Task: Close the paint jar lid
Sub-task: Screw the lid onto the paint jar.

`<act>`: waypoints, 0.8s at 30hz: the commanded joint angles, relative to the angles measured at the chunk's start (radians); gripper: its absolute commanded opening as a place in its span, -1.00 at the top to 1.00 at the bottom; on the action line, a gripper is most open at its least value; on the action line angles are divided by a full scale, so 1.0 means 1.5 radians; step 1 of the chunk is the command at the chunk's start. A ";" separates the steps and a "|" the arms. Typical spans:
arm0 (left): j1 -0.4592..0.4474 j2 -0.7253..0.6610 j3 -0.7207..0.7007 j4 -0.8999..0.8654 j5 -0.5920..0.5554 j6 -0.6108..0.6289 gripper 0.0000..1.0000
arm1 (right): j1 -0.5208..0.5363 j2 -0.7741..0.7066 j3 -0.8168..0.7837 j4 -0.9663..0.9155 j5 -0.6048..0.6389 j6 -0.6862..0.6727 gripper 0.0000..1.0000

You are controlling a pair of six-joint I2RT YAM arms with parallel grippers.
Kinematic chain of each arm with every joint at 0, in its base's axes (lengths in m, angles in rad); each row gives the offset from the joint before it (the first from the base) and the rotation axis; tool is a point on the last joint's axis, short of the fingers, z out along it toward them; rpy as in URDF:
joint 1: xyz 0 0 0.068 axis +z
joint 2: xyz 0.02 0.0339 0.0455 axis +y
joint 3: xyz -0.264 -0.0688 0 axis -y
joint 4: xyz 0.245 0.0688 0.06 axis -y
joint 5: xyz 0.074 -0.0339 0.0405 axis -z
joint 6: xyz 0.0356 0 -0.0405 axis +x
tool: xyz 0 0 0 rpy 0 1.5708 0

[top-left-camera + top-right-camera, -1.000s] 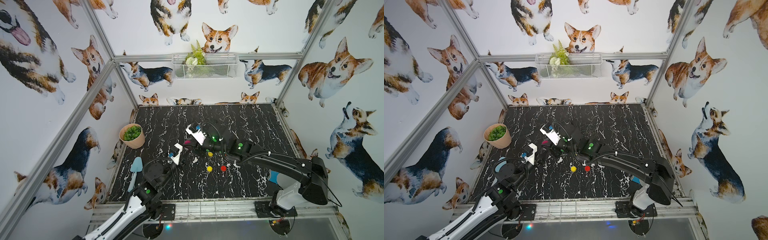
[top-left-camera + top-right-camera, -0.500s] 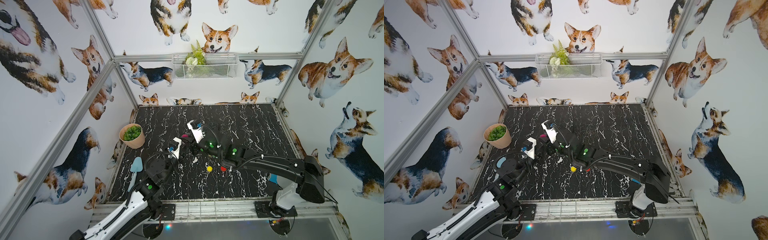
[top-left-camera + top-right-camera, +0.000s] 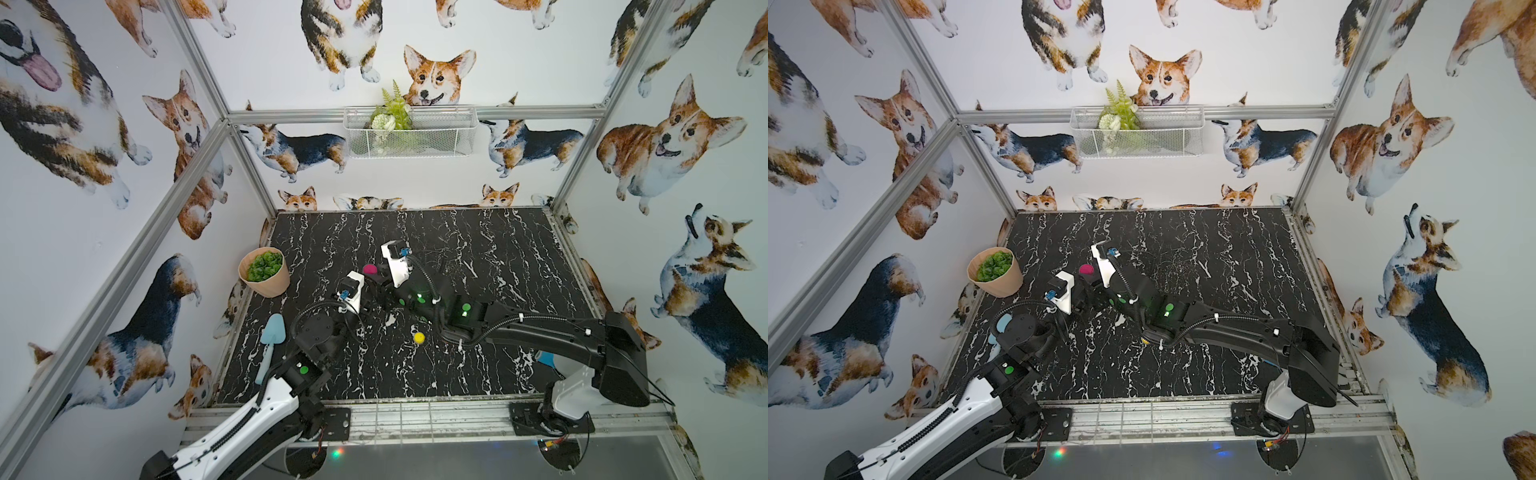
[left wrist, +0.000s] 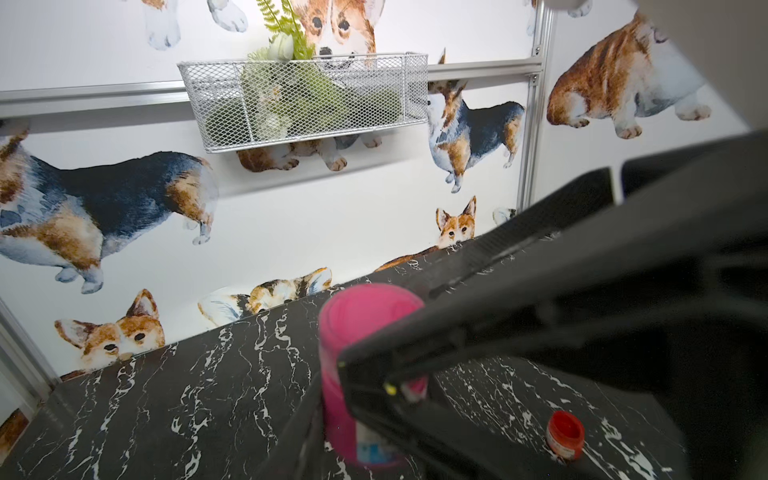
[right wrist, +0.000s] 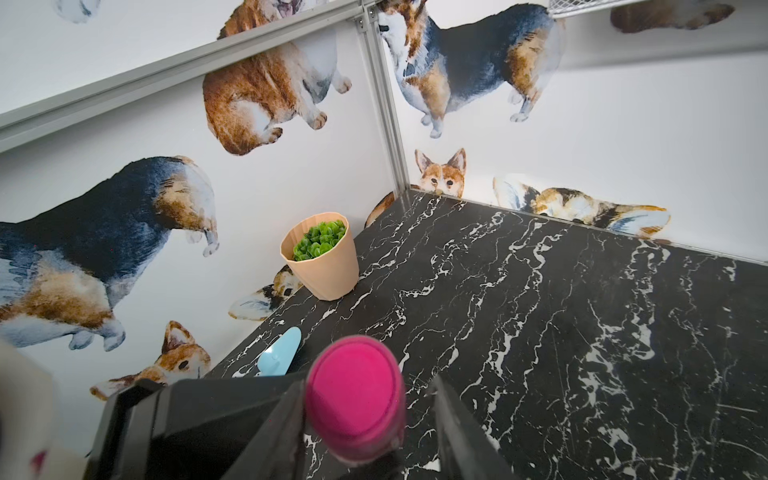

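Observation:
The pink paint jar (image 3: 370, 269) (image 3: 1086, 270) stands near the table's left middle, its pink lid (image 5: 355, 392) sitting on top. My left gripper (image 4: 357, 440) is shut on the jar's body (image 4: 336, 399), low down by the label. One of its fingers is hidden behind the right arm. My right gripper (image 5: 365, 419) is open around the lid. One finger (image 5: 282, 428) rests against the lid's side, while the other finger (image 5: 453, 424) stands apart from it with a gap.
A yellow-lidded jar (image 3: 419, 337) and a red-lidded jar (image 4: 564, 434) stand on the black marble table (image 3: 478, 257) by the right arm. A tan plant pot (image 3: 264, 272) and a blue trowel (image 3: 272, 336) are on the left. A wire basket (image 3: 409, 131) hangs on the back wall.
Both grippers shifted a little to the left and farther back with the jar. The right gripper's jaws have parted from the lid. The left grip is unchanged.

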 commanded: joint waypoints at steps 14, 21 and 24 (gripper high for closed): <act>0.001 -0.071 -0.037 0.022 0.021 -0.012 0.31 | -0.013 -0.128 -0.082 -0.136 -0.134 -0.139 -0.66; 0.001 -0.091 -0.022 -0.069 0.167 -0.025 0.31 | -0.084 -0.194 -0.063 -0.163 -0.266 -0.237 -0.56; 0.001 -0.082 -0.010 -0.095 0.241 -0.035 0.30 | -0.087 -0.193 -0.031 -0.193 -0.330 -0.315 -0.49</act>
